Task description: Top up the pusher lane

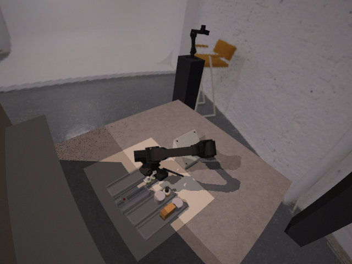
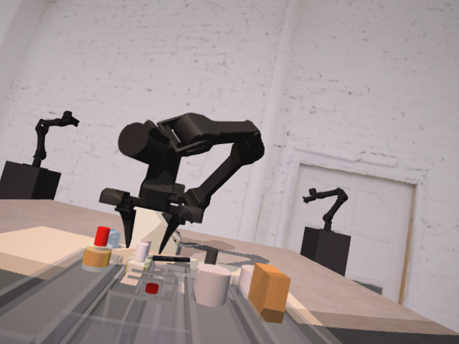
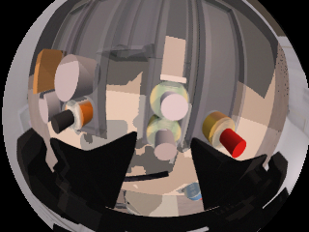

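Two matching greenish jars with pale caps stand upright in a row in the lane. The rear jar (image 1: 148, 180) (image 3: 166, 92) is by the pale pusher plate (image 3: 173, 78); the front jar (image 1: 153, 177) (image 3: 157, 127) is close in front of it. In the wrist view their bodies overlap, so I cannot tell if they touch. My gripper (image 2: 144, 249) (image 3: 164, 138) is open, its fingers on either side of the front jar with gaps between. The low front stop is hard to make out. A red knob (image 1: 124, 199) (image 2: 151, 288) shows at the clear frame behind the row.
A red-capped yellow jar (image 2: 97, 256) (image 3: 218, 127) stands on one side. On the other are a black-capped jar (image 1: 166, 192) (image 3: 84, 115), two pale cylinders (image 1: 159, 197) (image 1: 177, 202) and an orange block (image 1: 168, 210) (image 2: 268, 289). A black rod (image 2: 171, 259) (image 3: 147, 177) lies near the front.
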`<action>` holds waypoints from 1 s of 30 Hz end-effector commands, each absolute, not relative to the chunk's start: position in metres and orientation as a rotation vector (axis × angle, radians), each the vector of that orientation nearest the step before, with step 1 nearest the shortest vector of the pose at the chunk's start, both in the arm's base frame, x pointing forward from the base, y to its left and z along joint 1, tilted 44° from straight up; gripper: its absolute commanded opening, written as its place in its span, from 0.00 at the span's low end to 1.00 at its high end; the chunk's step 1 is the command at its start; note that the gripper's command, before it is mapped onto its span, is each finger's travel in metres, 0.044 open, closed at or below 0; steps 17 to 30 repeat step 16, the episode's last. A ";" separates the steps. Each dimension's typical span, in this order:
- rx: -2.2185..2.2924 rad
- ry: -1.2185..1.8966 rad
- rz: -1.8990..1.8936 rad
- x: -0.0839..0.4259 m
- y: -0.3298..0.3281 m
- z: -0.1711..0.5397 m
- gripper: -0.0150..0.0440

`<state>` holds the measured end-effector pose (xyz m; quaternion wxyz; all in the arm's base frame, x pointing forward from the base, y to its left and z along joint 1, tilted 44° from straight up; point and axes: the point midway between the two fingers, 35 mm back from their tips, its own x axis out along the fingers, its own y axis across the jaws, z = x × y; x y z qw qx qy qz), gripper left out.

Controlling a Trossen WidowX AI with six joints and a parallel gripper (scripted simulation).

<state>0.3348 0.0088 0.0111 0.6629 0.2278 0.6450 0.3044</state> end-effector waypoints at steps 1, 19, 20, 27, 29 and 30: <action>0.504 1.463 0.694 0.333 0.008 0.012 0.73; 0.504 1.466 0.691 0.285 0.000 0.009 0.73; 0.504 1.466 0.691 0.285 0.000 0.009 0.73; 0.504 1.466 0.691 0.285 0.000 0.009 0.73; 0.504 1.466 0.691 0.285 0.000 0.009 0.73; 0.504 1.466 0.691 0.285 0.000 0.009 0.73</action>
